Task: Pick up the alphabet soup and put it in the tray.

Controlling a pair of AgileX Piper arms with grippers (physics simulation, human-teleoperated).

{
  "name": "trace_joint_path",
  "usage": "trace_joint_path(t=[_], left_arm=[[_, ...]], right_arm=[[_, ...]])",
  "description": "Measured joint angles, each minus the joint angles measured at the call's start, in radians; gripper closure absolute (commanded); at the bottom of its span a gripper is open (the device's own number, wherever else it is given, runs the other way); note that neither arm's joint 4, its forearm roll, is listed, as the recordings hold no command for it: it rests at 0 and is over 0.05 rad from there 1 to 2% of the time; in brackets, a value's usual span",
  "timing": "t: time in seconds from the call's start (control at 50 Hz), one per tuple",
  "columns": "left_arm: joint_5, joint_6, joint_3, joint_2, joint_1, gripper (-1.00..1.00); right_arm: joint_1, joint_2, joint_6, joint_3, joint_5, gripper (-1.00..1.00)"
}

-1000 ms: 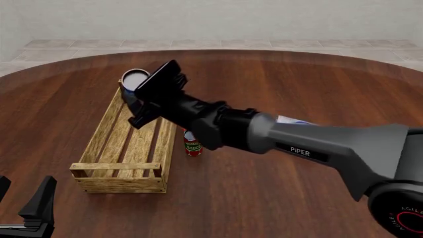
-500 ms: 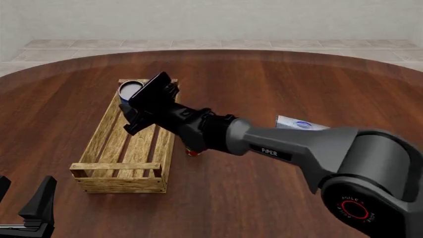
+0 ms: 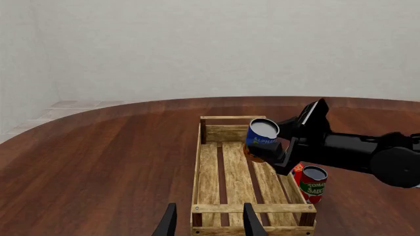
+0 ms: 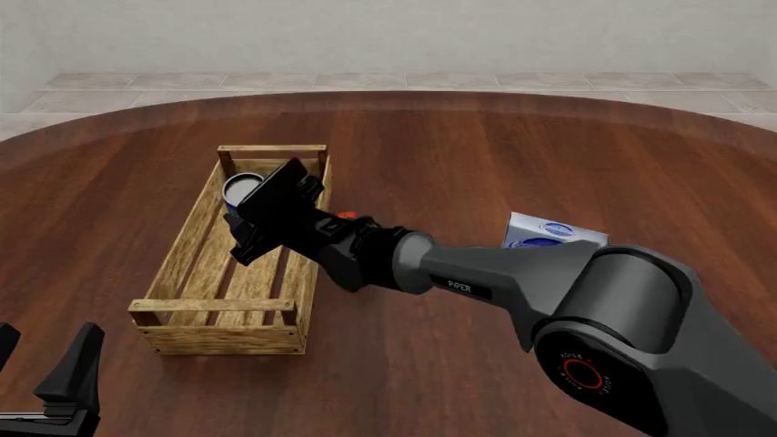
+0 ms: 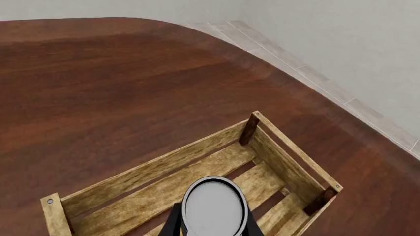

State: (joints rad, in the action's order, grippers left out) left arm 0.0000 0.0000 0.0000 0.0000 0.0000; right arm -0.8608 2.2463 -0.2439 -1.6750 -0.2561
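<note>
**Soup can held over the far end of the crate**

The right gripper [image 4: 249, 214] is clenched on the alphabet soup [image 3: 262, 139], a can with a blue and orange label and a pale grey top. In the right wrist view the can's round top [image 5: 215, 206] sits between the two dark fingers [image 5: 174, 221], which press against its sides. The white lettering on the blue band can be partly read as "ALPHA".

The can hangs tilted inside the outline of the tray [image 4: 195, 244], a long light-wood slatted crate, towards its far end. In the left wrist view the can is above the slats, near the far end rail and the crate's right-hand side; whether its base touches the wood cannot be told.

The right arm [image 4: 486, 282] reaches across the table [image 4: 486, 164], and its grey link bears the word "PIPER" in white.

Just outside the crate's right wall stands a smaller can [image 3: 312, 183] with a red and green label reading "TOMATO SAUCE". Further right on the table lies a blue and white box [image 4: 552, 231] with an oval logo, its wording unreadable.

The left gripper [image 3: 208, 222] hovers at the crate's near end, fingers spread apart, grasping nothing.
</note>
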Motion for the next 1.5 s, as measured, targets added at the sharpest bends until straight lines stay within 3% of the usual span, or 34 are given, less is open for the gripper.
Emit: trace_joint_path(t=[1.4, 1.42, 1.5], left_arm=[[0.000, 0.000, 0.000, 0.000, 0.000, -1.00], [0.000, 0.000, 0.000, 0.000, 0.000, -1.00], [0.000, 0.000, 0.000, 0.000, 0.000, -1.00]], right_arm=[[-0.014, 0.188, 0.011, -0.105, 0.014, 1.00], [-0.014, 0.189, 0.010, -0.106, 0.015, -1.00], [-0.014, 0.189, 0.015, -0.112, 0.017, -1.00]])
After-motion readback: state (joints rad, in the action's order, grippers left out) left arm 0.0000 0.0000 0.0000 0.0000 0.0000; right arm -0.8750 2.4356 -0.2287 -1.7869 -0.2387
